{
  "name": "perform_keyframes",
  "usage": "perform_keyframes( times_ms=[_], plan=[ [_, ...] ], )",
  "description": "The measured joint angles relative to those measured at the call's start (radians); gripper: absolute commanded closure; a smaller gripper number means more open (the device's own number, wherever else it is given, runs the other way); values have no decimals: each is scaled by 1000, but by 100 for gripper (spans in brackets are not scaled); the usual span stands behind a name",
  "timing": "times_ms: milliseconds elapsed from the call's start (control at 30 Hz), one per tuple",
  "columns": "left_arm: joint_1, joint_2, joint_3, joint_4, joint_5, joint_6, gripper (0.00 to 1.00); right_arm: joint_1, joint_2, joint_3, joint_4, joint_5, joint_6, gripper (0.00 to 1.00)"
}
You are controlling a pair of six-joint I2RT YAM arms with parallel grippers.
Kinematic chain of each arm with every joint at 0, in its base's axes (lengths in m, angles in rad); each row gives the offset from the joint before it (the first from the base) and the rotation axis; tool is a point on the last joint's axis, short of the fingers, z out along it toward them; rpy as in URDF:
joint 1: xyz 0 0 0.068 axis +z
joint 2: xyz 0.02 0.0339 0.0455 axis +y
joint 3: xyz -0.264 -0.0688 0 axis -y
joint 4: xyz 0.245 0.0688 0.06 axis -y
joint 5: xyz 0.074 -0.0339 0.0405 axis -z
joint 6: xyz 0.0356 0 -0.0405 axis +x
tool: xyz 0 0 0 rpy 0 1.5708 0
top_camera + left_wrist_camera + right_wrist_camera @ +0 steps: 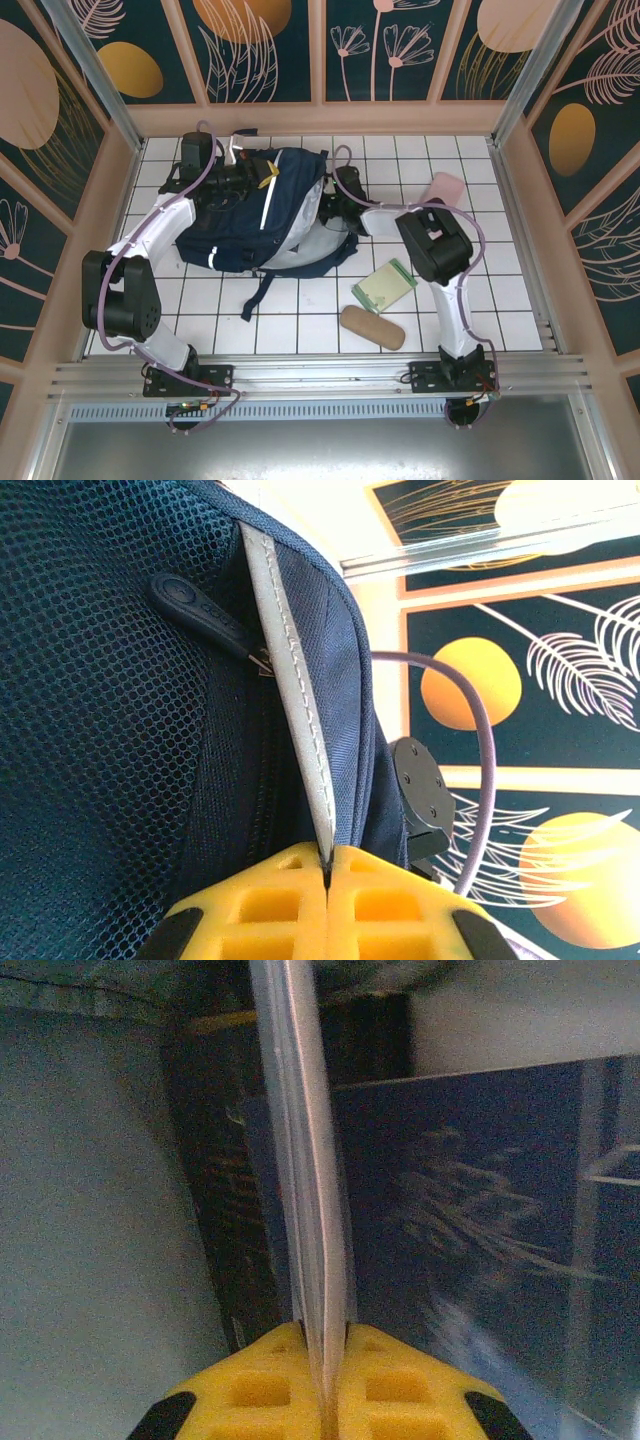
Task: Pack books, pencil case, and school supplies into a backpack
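The navy backpack lies on its side at the back left of the table. My left gripper is shut on the backpack's white-striped edge, by a black zipper pull; its yellow tip shows at the pack's top. My right gripper is shut on a thin book seen edge-on inside the grey-lined pack, with a dark blue cover with pale print to its right. The tan case, green-white packet and pink pouch lie on the table.
The white tiled table is walled by peach-framed panels on three sides. A loose backpack strap trails toward the near edge. The right arm's elbow hangs above the tiles between the pouch and the packet.
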Motion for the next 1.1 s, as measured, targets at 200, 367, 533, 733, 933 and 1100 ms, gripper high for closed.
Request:
perform_keyframes(
  times_ms=[200,367,533,733,933,1100],
  plan=[
    [5,0,0,15,-1,-10,100,61,107,261,-140,92,-41,81],
    [28,0,-3,26,-1,-18,100,81,115,292,-235,154,-115,39],
    [30,0,-22,32,0,-31,100,66,36,151,-193,156,-162,24],
    [30,0,-22,42,0,-35,100,46,-48,63,-187,142,-217,1],
    [33,0,-22,46,0,-35,100,29,-100,9,-187,135,-245,2],
    [33,0,-22,45,0,-35,100,-3,-146,-54,-183,114,-261,6]
  ],
)
